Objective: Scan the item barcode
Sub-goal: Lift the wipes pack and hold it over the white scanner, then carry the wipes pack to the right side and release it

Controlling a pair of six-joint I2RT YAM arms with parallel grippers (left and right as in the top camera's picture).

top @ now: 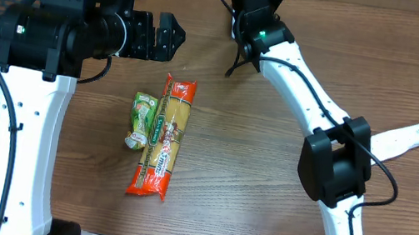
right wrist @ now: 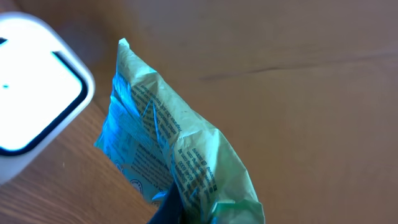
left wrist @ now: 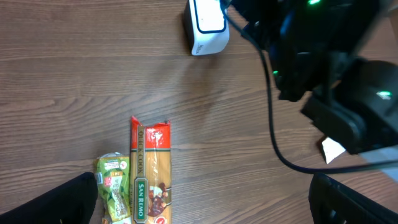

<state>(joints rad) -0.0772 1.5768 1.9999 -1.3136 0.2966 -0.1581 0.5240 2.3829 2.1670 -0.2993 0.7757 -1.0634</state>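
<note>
Scanning is in hand: the right gripper [right wrist: 169,208] pinches a green packet [right wrist: 180,155] just beside the white scanner [right wrist: 31,93], the left gripper [top: 170,35] hangs spread, and next the barcode probably needs turning toward the scanner

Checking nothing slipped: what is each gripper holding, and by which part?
The right gripper is shut on a pale green packet, pinching it at one end. The left gripper is open and holds nothing.

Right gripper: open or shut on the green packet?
Shut on it: the green packet sticks out from between the right gripper's closed fingertips.
</note>
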